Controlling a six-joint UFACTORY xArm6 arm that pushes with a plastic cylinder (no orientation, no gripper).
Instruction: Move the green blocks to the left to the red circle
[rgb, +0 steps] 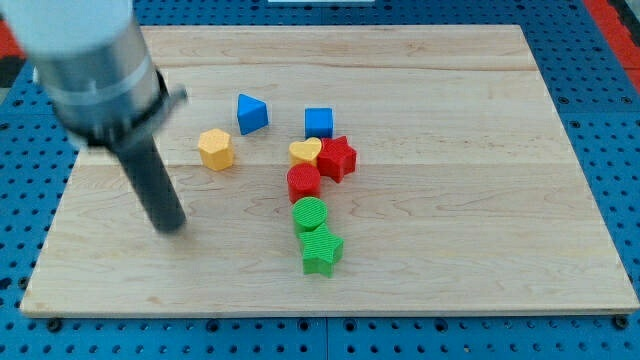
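Left to right: your tip (172, 226) sits on the table (480, 270), well left of the blocks - no gripper here, just a rod, holding nothing. Yellow hexagon (215, 149), blue triangle (251, 113). Mid-table, red circle (303, 182) with green circle (310, 213) touching below it, green star (321, 251) beneath. Greens look unmoved - push not started, I'd judge.
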